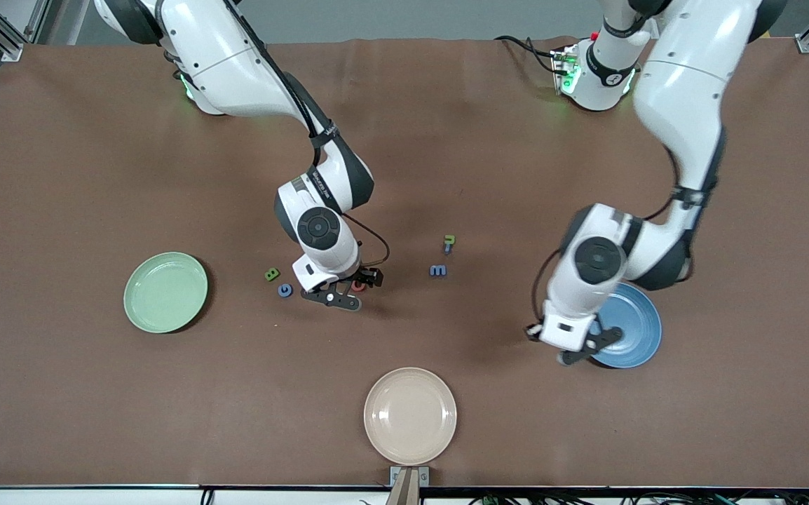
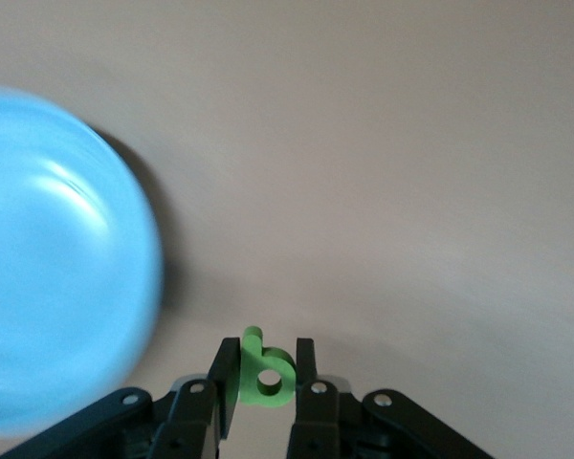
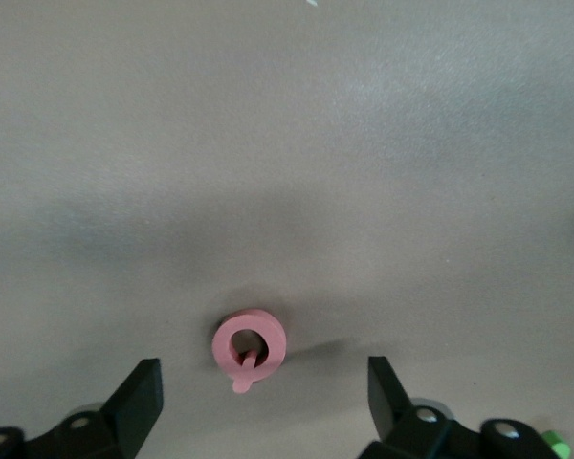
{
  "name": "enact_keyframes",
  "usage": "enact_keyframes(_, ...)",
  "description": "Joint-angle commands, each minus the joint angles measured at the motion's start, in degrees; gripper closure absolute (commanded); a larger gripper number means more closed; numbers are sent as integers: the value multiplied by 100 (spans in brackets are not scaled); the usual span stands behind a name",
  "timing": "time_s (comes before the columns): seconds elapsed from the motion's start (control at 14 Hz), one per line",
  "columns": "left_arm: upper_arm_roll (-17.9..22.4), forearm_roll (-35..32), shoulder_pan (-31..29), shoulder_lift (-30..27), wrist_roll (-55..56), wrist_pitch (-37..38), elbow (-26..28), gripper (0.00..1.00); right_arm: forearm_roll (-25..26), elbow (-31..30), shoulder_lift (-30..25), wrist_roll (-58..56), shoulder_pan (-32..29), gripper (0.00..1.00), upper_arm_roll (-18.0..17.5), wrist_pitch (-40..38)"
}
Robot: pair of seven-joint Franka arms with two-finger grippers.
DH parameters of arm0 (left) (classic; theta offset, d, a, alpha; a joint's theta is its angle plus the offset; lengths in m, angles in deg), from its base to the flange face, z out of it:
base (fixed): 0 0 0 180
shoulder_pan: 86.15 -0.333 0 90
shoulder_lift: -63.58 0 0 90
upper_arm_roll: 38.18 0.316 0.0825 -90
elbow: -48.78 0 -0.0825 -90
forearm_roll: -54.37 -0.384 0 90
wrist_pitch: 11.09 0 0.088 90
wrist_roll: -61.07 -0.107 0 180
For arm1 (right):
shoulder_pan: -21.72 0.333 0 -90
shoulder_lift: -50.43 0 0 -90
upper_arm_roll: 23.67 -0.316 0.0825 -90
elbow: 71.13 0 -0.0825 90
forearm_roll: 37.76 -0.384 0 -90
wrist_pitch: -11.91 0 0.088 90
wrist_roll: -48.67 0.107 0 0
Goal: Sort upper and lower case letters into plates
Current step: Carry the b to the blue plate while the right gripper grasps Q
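Gripping a small green letter (image 2: 265,371) between its fingers, the left tool (image 2: 265,382) is held in the air at the edge of the blue plate (image 1: 632,326). The right tool (image 3: 263,397) is spread wide over the table (image 1: 96,175), with a red Q (image 3: 249,346) lying flat between its fingers, untouched. A green B (image 1: 273,274) and a blue G (image 1: 284,290) are seen just beside it, toward the pale green plate (image 1: 165,292). A blue m (image 1: 437,270) and another letter (image 1: 449,243) lie mid-table. A beige plate (image 1: 410,415) sits nearest the front camera.

My beige plate (image 1: 410,415) at six o'clock on the brown table (image 1: 96,393), by the camera-side edge.
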Motion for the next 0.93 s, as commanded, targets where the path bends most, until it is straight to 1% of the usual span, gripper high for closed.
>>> enact_keyframes(0.0, -61, -86, -551, -251, -912, 34, 435, 99, 57, 205, 168, 150, 109, 15, 53, -38)
enact_keyframes(0.07, -61, -86, -727, -234, -1150, 17, 532, 96, 58, 258, 229, 150, 144, 18, 53, -38)
enact_keyframes(0.14, -61, -86, -894, -216, -1265, -45, 637, 90, 49, 311, 264, 158, 153, 22, 53, -38)
enact_keyframes(0.21, -61, -95, -1053, -190, -1310, -141, 734, 72, 49, 363, 326, 158, 153, 24, 53, -38)
enact_keyframes(0.36, -61, -86, -1107, -172, -1302, -290, 892, 12, 57, 399, 405, 246, 170, 29, 53, -38)
enact_keyframes(0.43, -61, -86, -1107, -216, -1249, -300, 936, 0, 66, 417, 423, 264, 170, 30, 53, -29)
enact_keyframes(0.57, -140, -77, -1046, -321, -1057, -230, 937, 0, 75, 434, 423, 255, 170, 36, 53, -38)
enact_keyframes(0.71, -411, -77, -862, -348, -338, -212, 911, 0, 75, 434, 432, 255, 170, 46, 61, -38)
enact_keyframes(0.86, -466, -69, -424, -339, 147, -212, 849, 0, 75, 443, 449, 246, 153, 58, 70, -38)
